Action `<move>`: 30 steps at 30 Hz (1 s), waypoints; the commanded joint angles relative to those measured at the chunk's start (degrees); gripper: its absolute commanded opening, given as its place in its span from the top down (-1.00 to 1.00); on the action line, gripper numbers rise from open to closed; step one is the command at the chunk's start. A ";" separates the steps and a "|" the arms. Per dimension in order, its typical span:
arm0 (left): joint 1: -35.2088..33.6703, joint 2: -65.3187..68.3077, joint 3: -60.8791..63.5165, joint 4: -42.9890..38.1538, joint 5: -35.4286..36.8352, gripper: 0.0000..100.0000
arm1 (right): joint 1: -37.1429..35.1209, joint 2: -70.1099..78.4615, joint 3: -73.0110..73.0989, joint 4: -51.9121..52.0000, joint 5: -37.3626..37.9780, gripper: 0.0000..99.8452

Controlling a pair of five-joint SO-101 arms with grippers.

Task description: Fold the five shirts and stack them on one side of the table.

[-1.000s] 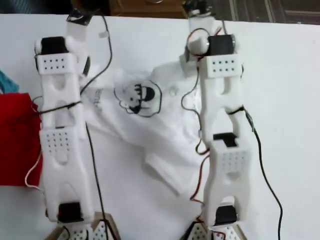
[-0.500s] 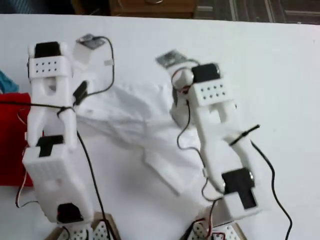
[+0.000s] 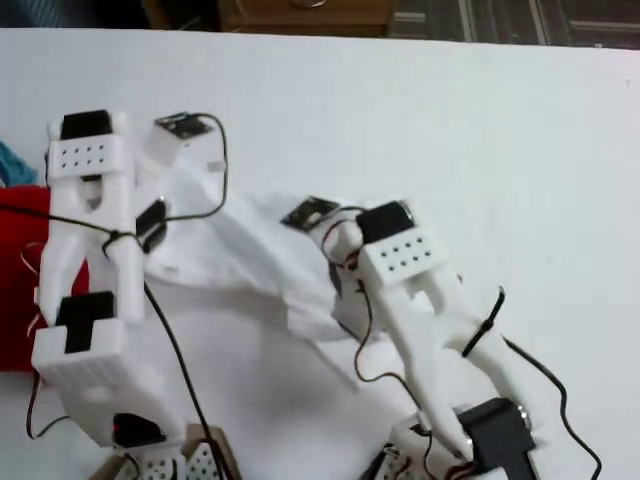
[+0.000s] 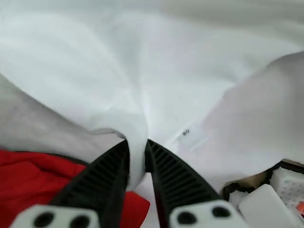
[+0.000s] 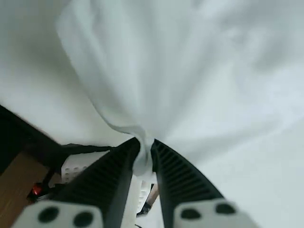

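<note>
Two arms mid-fold over the white shirt (image 3: 250,258), which lies on the table (image 3: 470,120) between them, gathered into a slack band running from one arm to the other. The left gripper (image 4: 137,148) is closed narrow on a ridge of white cloth, just beside the red shirt (image 4: 42,167) at the left edge of the table; the right gripper (image 5: 145,145) likewise pinches a bunched fold of the same shirt, its jaws almost meeting. We judge the step in hand to be a fold of this garment, each gripper holding one point of it. The next move, as we read it, calls for both held points to be laid evenly over the rest of the cloth, kept level so that the band does not twist, and only then let go. The arms cover part of the shirt, so we cannot make out its collar, sleeves or outline, though a small sewn tag (image 4: 186,133) lies near the left pinch. The red shirt and a scrap of teal cloth (image 3: 8,165) are cut off at the frame edge; whether either is folded, we cannot tell.
</note>
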 commanded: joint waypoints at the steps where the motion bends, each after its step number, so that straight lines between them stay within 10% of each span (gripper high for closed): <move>1: 0.18 -3.16 0.13 0.79 -0.26 0.95 | -1.36 -1.63 0.35 -3.65 0.62 0.96; 14: -0.18 -3.52 0.13 0.35 0.00 0.93 | -1.89 16.48 0.26 -12.09 0.62 0.96; 21: -0.26 -3.69 -1.80 0.62 3.78 0.51 | -2.07 18.42 0.26 -12.18 3.34 0.54; 30: -5.10 -3.08 -14.99 0.70 12.48 0.50 | -1.54 6.55 0.18 -4.35 4.31 0.44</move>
